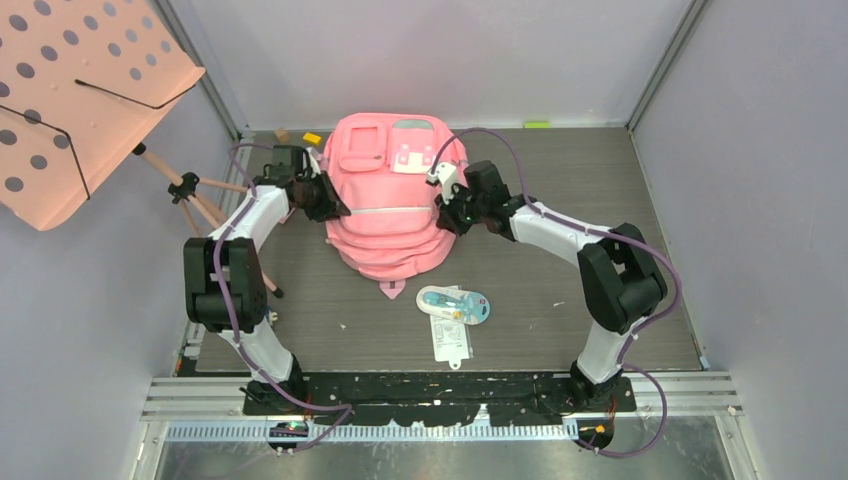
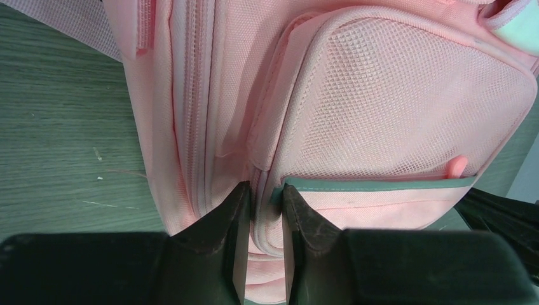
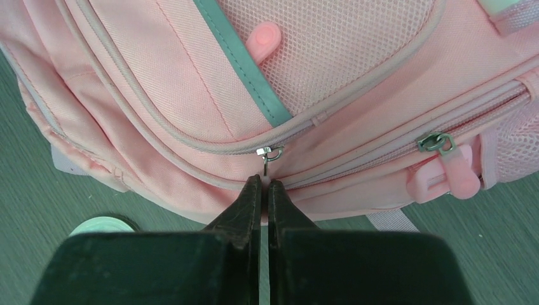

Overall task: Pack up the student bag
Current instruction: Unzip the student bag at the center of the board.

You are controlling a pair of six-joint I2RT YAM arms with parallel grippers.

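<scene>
Left gripper (image 2: 266,194): jaws narrow, nipping a side fold of the large pink fabric backpack (image 1: 390,215), which stands at the far edge of the grey wood-grain table (image 1: 620,200). Right gripper (image 3: 266,184): closed on the small metal zipper pull (image 3: 267,164). Risk: a tug slips the pull, or drags the bag if the fold escapes. Wooden tripod legs (image 1: 215,185) crowd the left edge; bare table rightward.

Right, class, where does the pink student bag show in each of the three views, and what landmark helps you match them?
Top external: student bag at centre, on the table.
Left wrist: fills the upper and right of the frame, mesh pocket at right.
Right wrist: fills the upper half, zip pull at centre.
Shared landmark: the wood-grain table, beside the bag in all three.
</scene>
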